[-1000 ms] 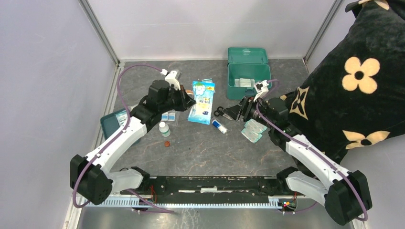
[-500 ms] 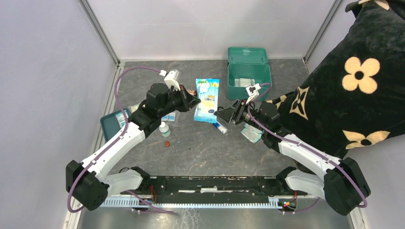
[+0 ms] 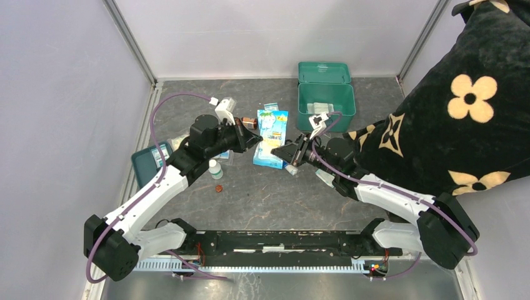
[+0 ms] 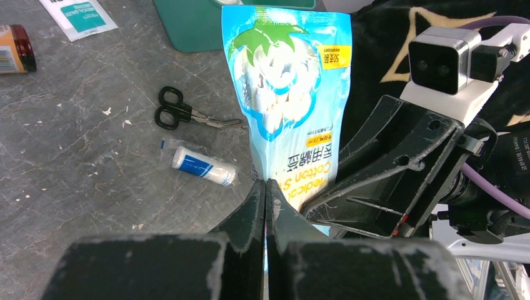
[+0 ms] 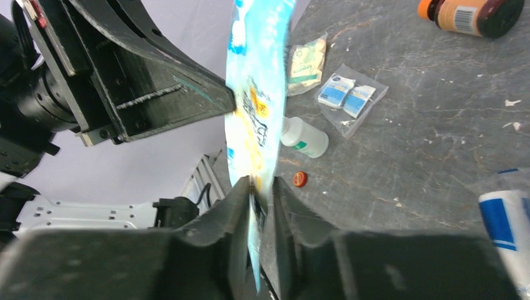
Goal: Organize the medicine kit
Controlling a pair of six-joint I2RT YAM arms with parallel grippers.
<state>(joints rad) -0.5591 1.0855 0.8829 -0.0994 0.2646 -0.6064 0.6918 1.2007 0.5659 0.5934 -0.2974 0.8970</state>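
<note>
The left claw (image 4: 265, 184) is pinched tight on the left edge of a blue-and-white plastic bag of cotton balls (image 4: 287, 94), which is held up off the grey tabletop (image 3: 262, 194). Facing it, the right claw (image 5: 259, 184) has its two black fingers drawn in narrow on the opposite edge of the same bag, so the bag sits between the two claws.

Just past the left claw's tips, down on the table, lies a small white roll with a blue band in a clear wrapper (image 4: 203, 165). A little further out is a pair of black-handled scissors (image 4: 181, 114).

Beyond the right claw's tips sit a small red cap (image 5: 300, 179), a little white bottle (image 5: 304, 137), and then a clear pouch holding two blue-and-white packets (image 5: 351, 97).

Furthest off, behind the right claw and to its right, the medicine kit (image 3: 323, 72), a teal-green box with rounded corners, stands with its lid thrown back at the far edge of the table.
</note>
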